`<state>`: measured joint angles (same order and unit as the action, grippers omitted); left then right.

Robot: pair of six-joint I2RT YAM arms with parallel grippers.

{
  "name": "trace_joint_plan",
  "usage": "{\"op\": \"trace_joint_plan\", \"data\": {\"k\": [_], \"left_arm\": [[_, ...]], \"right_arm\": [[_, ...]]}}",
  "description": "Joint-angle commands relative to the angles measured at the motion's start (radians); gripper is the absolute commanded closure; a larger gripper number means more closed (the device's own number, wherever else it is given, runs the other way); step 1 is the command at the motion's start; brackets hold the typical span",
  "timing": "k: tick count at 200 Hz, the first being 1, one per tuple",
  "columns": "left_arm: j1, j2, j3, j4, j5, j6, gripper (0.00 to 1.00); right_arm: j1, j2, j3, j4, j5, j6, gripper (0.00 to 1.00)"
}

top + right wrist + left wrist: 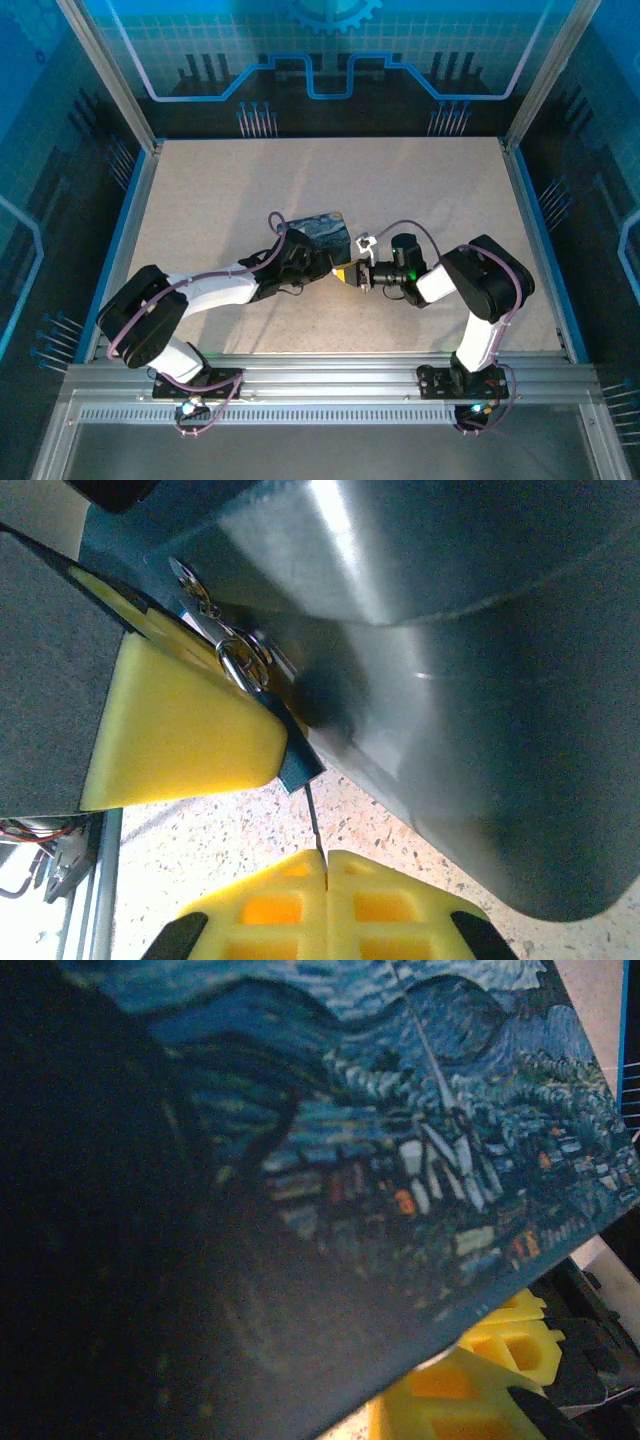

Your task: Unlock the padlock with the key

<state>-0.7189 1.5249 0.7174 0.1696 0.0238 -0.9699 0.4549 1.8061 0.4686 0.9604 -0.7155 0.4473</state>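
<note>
Padlock [250, 670] sits just ahead of the right claw [325, 858], which is clenched on the key [314, 820]; its blade points straight at the lock. The left claw [305, 258] grips the padlock.

right tool [325, 860]: clamped on key [313, 815] | key tip: seemingly inside padlock [297, 765]

The place reads as a robotics lab test cell. A speckled beige tabletop [420, 200] is fenced by aluminium posts [105, 70] and blue panels [330, 40] printed with a gear and circuit lines. Two robot arms, left [200, 295] and right [480, 290], are bolted to a slotted metal rail [330, 385] at the bottom of the frame.
</note>
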Motion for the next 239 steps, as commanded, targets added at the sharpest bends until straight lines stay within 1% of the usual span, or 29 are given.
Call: {"op": "trace_joint_plan", "data": {"k": [1, 91, 191, 239], "left_arm": [[-0.034, 0.010, 0.017, 0.030, 0.183, 0.014, 0.77], [-0.034, 0.003, 0.028, -0.003, 0.199, 0.020, 0.78], [-0.033, 0.002, 0.032, 0.005, 0.214, 0.018, 0.78], [-0.035, 0.004, 0.033, 0.010, 0.219, 0.017, 0.78]], "right_arm": [[-0.007, -0.013, 0.065, 0.092, 0.025, -0.036, 0.94], [-0.016, -0.025, 0.082, 0.051, 0.005, -0.090, 0.94], [-0.005, -0.025, 0.145, 0.015, -0.027, -0.082, 0.94], [0.002, -0.022, 0.154, 0.012, -0.014, -0.082, 0.94]]}}
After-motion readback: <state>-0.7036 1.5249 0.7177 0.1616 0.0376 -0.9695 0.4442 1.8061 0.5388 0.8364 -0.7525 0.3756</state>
